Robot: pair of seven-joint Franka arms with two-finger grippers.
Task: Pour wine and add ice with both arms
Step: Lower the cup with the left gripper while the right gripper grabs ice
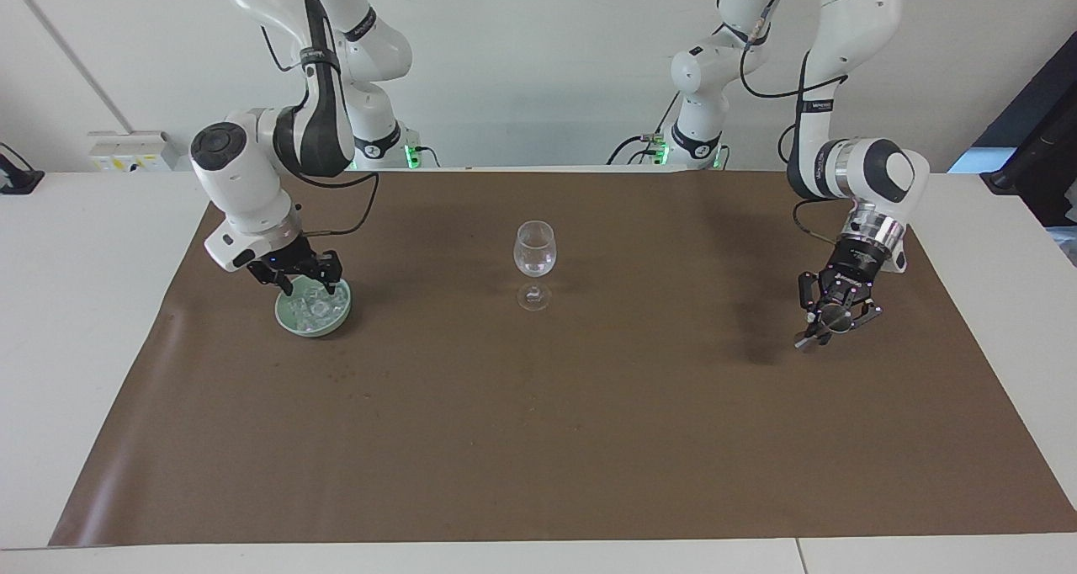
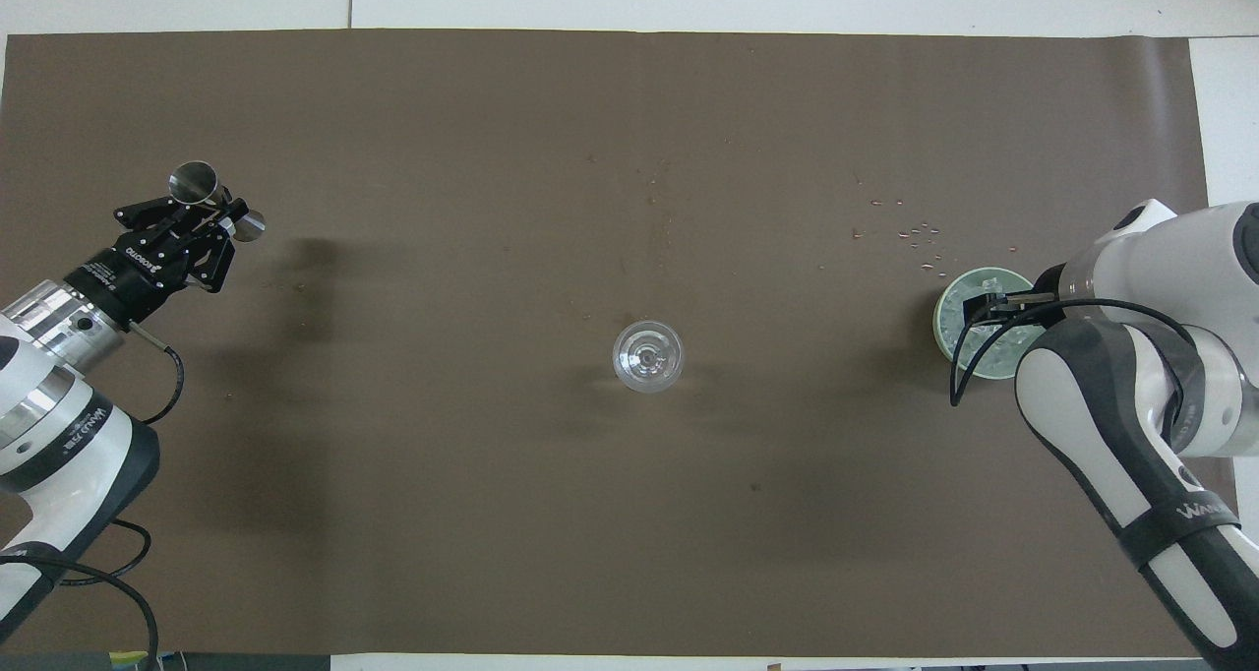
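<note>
Since the ice (image 1: 313, 306) lay in the pale green bowl (image 1: 313, 333) at my right arm's end of the brown mat (image 1: 538, 439), the pick fell to my right gripper (image 1: 307, 281), by far the nearer of my two. It hung at the bowl's mouth on the rim nearer to me, with the heap straight beneath it, so I judged that the move called for little more than a short drop and a pinch. My right forearm came down steeply from a raised elbow, and the wrist pointed almost straight down with a slight lean toward the middle of the table. That gripper was still spread and had not yet closed on a chunk.

The stemmed wine glass (image 1: 534, 258) stood upright at the mat's middle, well apart from the bowl, so any chunk I lifted would have to travel sideways toward my left arm's end.

My left gripper (image 1: 833, 317) hung low over the mat at its own end, clenched on a steel jigger (image 2: 194, 181) that lay crosswise between the fingertips, one cup sticking out on each side.
</note>
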